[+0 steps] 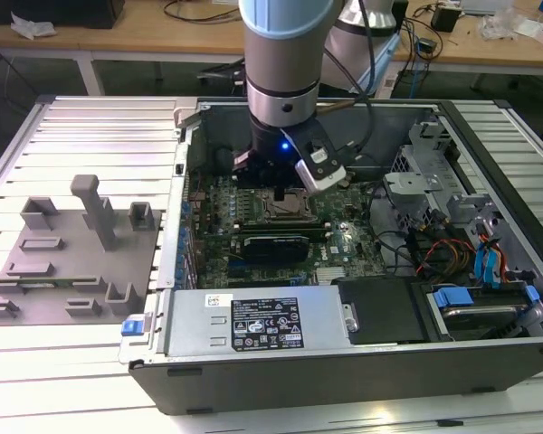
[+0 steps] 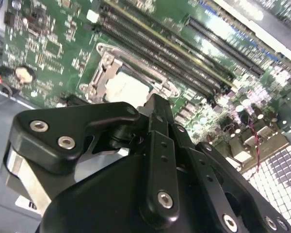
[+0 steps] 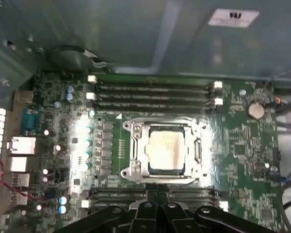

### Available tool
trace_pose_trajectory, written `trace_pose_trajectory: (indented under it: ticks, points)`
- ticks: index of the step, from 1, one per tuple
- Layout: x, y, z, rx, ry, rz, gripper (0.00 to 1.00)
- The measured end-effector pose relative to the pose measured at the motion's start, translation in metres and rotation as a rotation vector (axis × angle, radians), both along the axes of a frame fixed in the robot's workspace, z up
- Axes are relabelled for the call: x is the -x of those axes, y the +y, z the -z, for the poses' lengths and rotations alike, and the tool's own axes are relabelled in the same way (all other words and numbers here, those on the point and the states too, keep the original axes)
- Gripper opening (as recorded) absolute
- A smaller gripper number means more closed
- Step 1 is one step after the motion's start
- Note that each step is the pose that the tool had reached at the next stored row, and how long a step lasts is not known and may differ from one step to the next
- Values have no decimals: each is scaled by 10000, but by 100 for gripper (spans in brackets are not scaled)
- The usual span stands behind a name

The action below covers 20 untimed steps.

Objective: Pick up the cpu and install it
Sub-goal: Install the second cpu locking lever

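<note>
Silver cpu (image 3: pixel 166 149) seated in socket (image 3: pixel 136 167); gripper (image 3: pixel 157 209) fingertips pressed together, empty, partly cropped.

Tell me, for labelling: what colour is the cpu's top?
Pale silver-grey cpu; clearest in the first wrist view.

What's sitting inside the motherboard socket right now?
The cpu lies flat inside the metal-framed socket, its pale top showing in both wrist views. Whatever lies beneath the chip is covered.
</note>
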State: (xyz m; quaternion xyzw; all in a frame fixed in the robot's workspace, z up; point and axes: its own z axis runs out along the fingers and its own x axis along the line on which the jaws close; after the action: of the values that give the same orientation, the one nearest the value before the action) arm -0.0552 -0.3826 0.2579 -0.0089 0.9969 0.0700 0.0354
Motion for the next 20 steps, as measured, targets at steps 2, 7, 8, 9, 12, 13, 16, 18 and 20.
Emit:
trace_pose_trajectory:
  ticks: [2, 7, 8, 9, 12, 13, 16, 18, 20]
  points:
    - [-11, -1, 0, 53, 0, 70, 11]
    - [-13, 0, 113, 50, 104, 80, 11]
    - [-13, 0, 147, 51, 137, 86, 11]
    - [-12, 0, 171, 50, 156, 92, 11]
    - [3, 0, 229, 50, 172, 118, 11]
    - [16, 0, 243, 50, 173, 126, 11]
    - [66, -1, 278, 50, 173, 145, 11]
    - [114, 0, 320, 50, 173, 165, 11]
    - [131, -1, 356, 50, 173, 182, 11]
